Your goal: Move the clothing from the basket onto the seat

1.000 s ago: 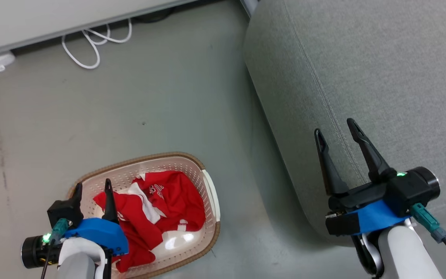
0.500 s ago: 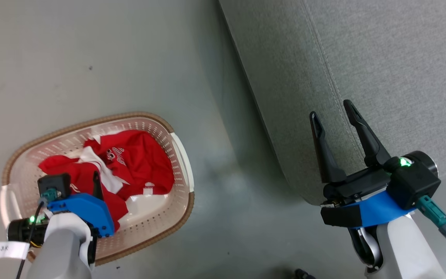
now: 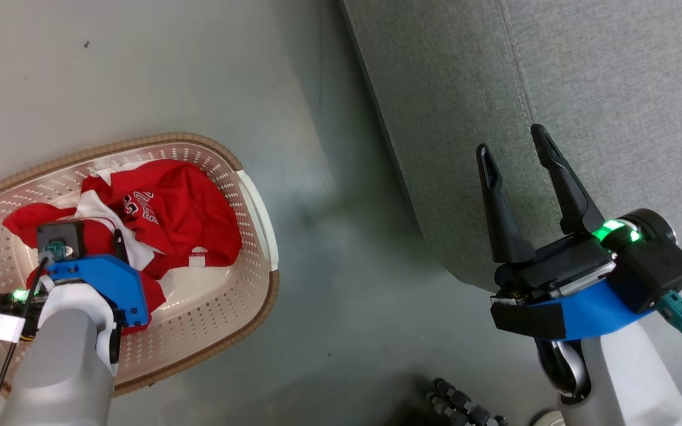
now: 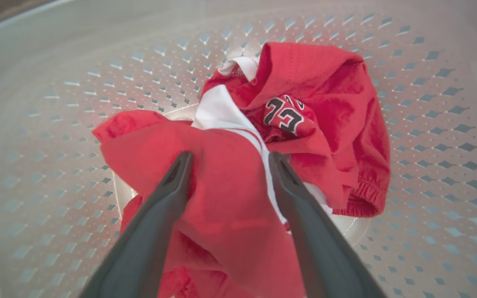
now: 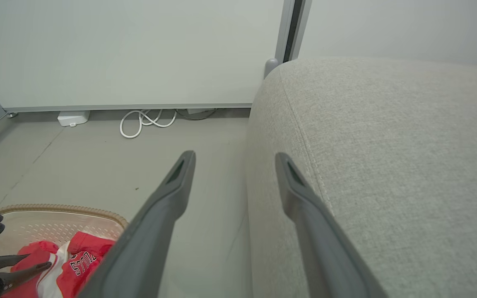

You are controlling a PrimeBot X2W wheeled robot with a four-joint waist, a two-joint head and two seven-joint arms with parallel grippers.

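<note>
The cream perforated basket (image 3: 222, 331) stands on the floor at the lower left, its brown rim (image 5: 56, 209) also showing in the right wrist view. Red clothing (image 3: 187, 219) with white trim lies crumpled inside it. My left gripper (image 4: 230, 159) points down into the basket (image 4: 77, 62), open, its two fingers straddling a raised red fold of the clothing (image 4: 338, 124). In the head view my left gripper (image 3: 89, 236) is largely hidden under its own wrist. My right gripper (image 3: 510, 139) is open and empty above the rounded edge of the grey seat (image 3: 584, 89).
Bare grey floor (image 3: 329, 236) separates the basket from the seat (image 5: 387, 145). A coiled white cable (image 5: 139, 124) and a white box (image 5: 73, 118) lie at the foot of the far wall. A dark ribbed object (image 3: 465, 405) lies at the head view's bottom edge.
The head camera has tilted, so the basket sits higher and further left in view. My left gripper has lowered into the basket over the clothing. My right gripper stays open by the seat.
</note>
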